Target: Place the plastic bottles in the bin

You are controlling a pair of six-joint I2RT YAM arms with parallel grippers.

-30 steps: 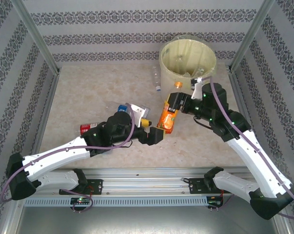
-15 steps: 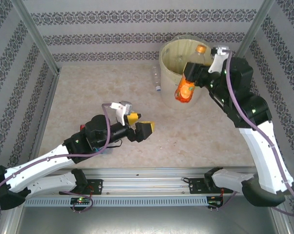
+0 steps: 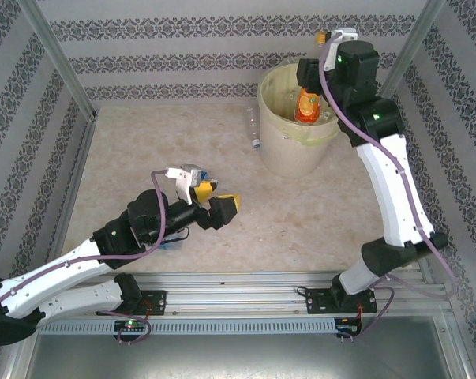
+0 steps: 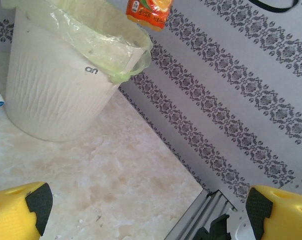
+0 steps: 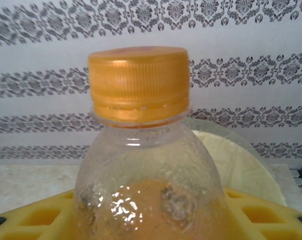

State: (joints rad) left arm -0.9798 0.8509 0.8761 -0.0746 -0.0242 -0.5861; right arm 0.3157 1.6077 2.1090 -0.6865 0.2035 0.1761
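Observation:
My right gripper (image 3: 309,79) hangs over the bin (image 3: 289,150) and is shut on a plastic bottle (image 3: 307,106) with an orange label. In the right wrist view that bottle (image 5: 140,175) stands upright between the yellow fingers (image 5: 30,217), orange cap (image 5: 138,82) on top. The bin (image 4: 55,95) is cream-white with a pale yellow bag liner, and clear bottles (image 3: 289,99) lie inside it. Another clear bottle (image 3: 253,126) with a blue cap lies on the table left of the bin. My left gripper (image 3: 214,201) is open and empty, high over the table's middle; (image 4: 145,205) marks it in its wrist view.
Patterned walls close in the table at the back and both sides, with metal posts (image 3: 56,55) at the corners. A blue-capped object (image 3: 204,175) shows partly under the left wrist. A metal rail (image 3: 238,284) runs along the near edge.
My right arm has lifted the orange-labelled bottle from the table's middle up and back until it is over the bin. My left arm has moved a little to the left and up, its gripper still open.

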